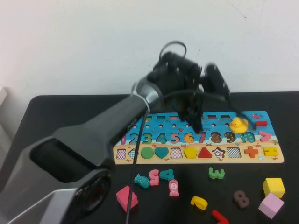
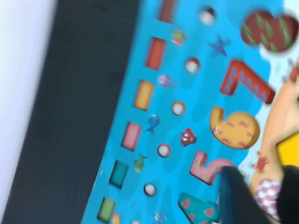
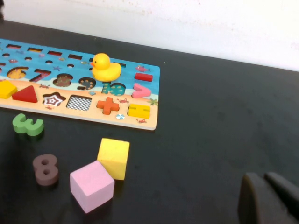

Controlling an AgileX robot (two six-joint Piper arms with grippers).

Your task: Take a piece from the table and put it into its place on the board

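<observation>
Already the pentagon [image 1: 190, 152] sits flush in its slot on the board [image 1: 275, 160]. Left gripper [image 1: 198, 122] hangs above the number row, opening indeterminable. Right gripper [image 3: 268, 200], pressed together, idles over bare tabletop [image 3: 224, 116], evidently parked.

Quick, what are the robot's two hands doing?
Left gripper: above the board, cannot be told.
Right gripper: high over the table, shut, holding nothing.
</observation>
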